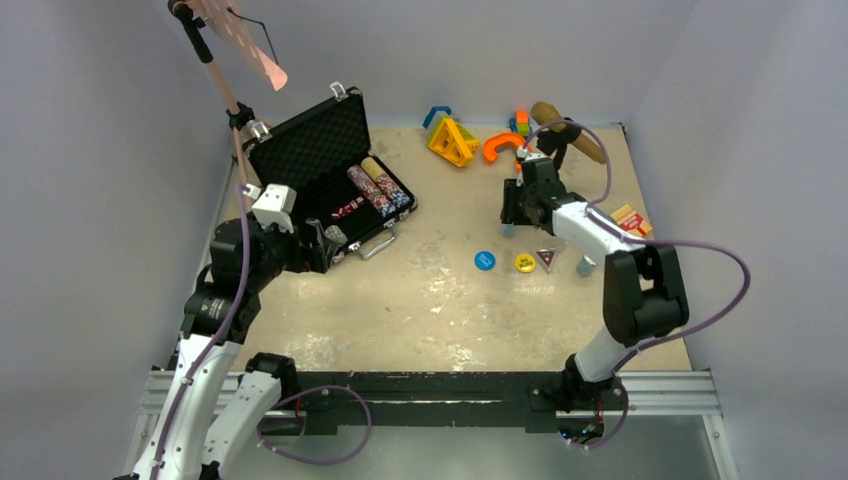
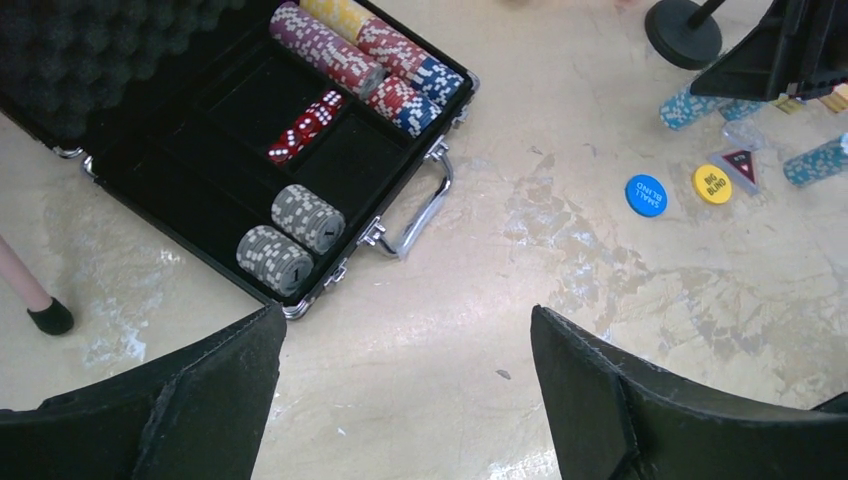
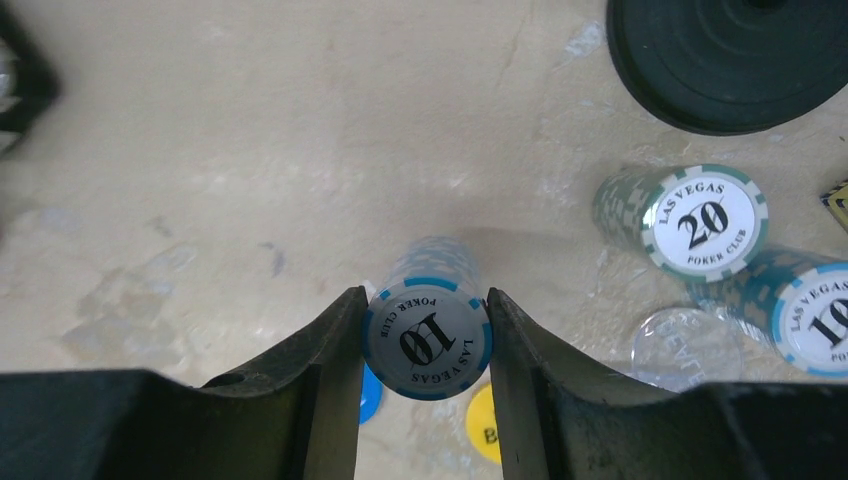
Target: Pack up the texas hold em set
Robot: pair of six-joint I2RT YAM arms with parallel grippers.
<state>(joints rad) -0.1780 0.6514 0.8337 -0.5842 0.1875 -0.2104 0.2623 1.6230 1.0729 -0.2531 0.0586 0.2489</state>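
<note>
The black briefcase [image 1: 312, 148] lies open at the back left, with chip rows [image 1: 380, 186], red dice [image 2: 305, 124] and two grey chip stacks [image 2: 290, 240] inside. My left gripper [image 1: 322, 247] is open and empty over the table by the case's near corner; it also shows in the left wrist view [image 2: 405, 335]. My right gripper [image 3: 425, 295] is shut on an upright light-blue "10" chip stack [image 3: 428, 338], right of centre in the top view [image 1: 511, 222]. A blue disc [image 1: 485, 260] and a yellow disc [image 1: 524, 262] lie on the table in front of it.
A green "20" stack [image 3: 700, 222], another "10" stack [image 3: 815, 318] and a clear disc [image 3: 685, 345] sit to the right of the held stack. The microphone stand's black base [image 3: 730, 60] is just beyond. Plastic toy shapes [image 1: 450, 140] and card boxes [image 1: 630, 218] lie at the back and right.
</note>
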